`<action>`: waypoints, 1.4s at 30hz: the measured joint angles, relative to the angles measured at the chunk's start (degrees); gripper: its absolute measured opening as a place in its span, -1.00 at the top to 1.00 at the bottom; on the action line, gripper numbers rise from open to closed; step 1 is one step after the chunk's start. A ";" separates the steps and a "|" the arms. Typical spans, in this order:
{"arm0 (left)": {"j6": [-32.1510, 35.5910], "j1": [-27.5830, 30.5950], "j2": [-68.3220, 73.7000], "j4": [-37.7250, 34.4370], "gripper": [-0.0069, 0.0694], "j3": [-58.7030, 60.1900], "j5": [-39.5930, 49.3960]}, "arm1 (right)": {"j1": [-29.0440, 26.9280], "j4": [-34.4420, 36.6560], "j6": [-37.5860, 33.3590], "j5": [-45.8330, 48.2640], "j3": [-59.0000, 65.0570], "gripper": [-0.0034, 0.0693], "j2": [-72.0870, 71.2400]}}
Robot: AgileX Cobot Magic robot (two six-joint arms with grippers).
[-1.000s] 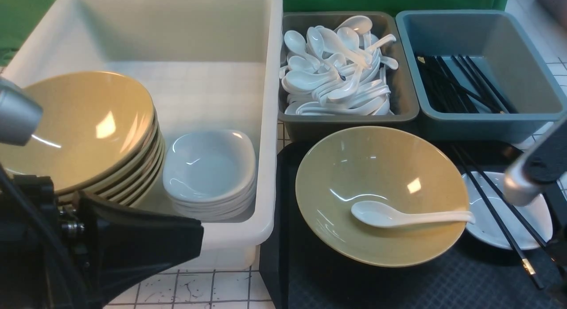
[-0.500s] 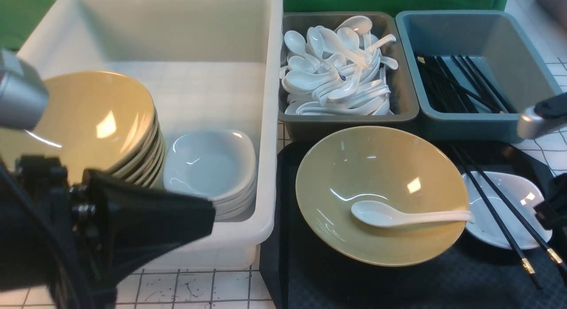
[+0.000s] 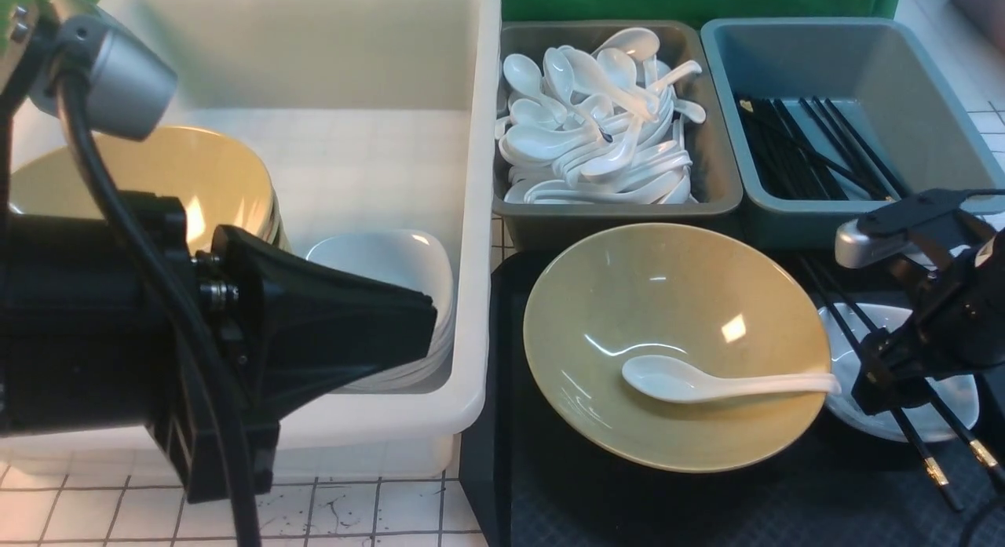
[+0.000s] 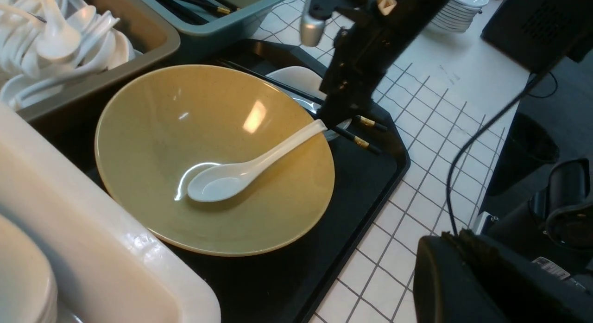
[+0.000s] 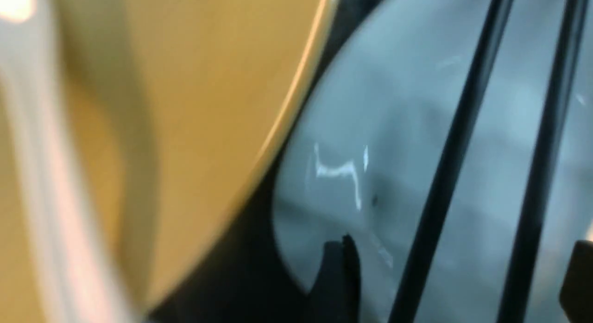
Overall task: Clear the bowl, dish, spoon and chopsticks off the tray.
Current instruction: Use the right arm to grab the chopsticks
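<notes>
On the black tray point(image 3: 628, 500) the wide yellow bowl point(image 3: 675, 311) holds the white spoon point(image 3: 722, 384), its handle resting on the rim. To the right sits the small white dish point(image 3: 946, 406) with the two black chopsticks point(image 3: 934, 462) lying across it. My right gripper point(image 3: 883, 382) is low over the dish. In the right wrist view it point(image 5: 458, 286) is open, its fingertips straddling both chopsticks point(image 5: 454, 174) above the dish point(image 5: 370, 174). My left gripper point(image 3: 424, 323) hovers shut and empty over the white tub, left of the tray.
A big white tub point(image 3: 475, 217) on the left holds stacked yellow bowls point(image 3: 196, 170) and white dishes point(image 3: 392, 257). Behind the tray stand a grey bin point(image 3: 710, 198) of spoons and a blue-grey bin point(image 3: 864, 84) of chopsticks.
My right gripper has come down from the right onto the dish and chopsticks and opened wide. My left arm has risen and pushed right, covering more of the tub.
</notes>
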 joint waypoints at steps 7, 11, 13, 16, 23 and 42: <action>0.45 0.00 0.00 0.00 0.82 0.00 0.00 | 0.00 -2.02 0.00 -3.74 -0.05 -0.70 3.33; 0.49 0.00 0.05 0.00 0.82 0.00 0.14 | 0.00 -2.95 0.00 -5.88 -0.05 -0.64 5.13; 0.49 0.00 0.05 0.00 0.82 0.00 0.31 | 0.00 -3.01 0.00 -6.20 -0.11 -0.62 5.72; 0.49 0.00 0.05 0.00 0.82 0.00 0.61 | 0.00 -3.18 0.00 -6.31 -0.17 -0.52 6.15; 0.49 0.00 0.05 0.00 0.82 0.00 0.66 | 0.00 -3.13 -0.11 -4.96 -0.21 0.07 6.19; 0.49 0.00 0.05 0.00 0.82 -0.04 2.21 | 0.00 -3.71 0.31 17.64 -0.38 0.65 -7.68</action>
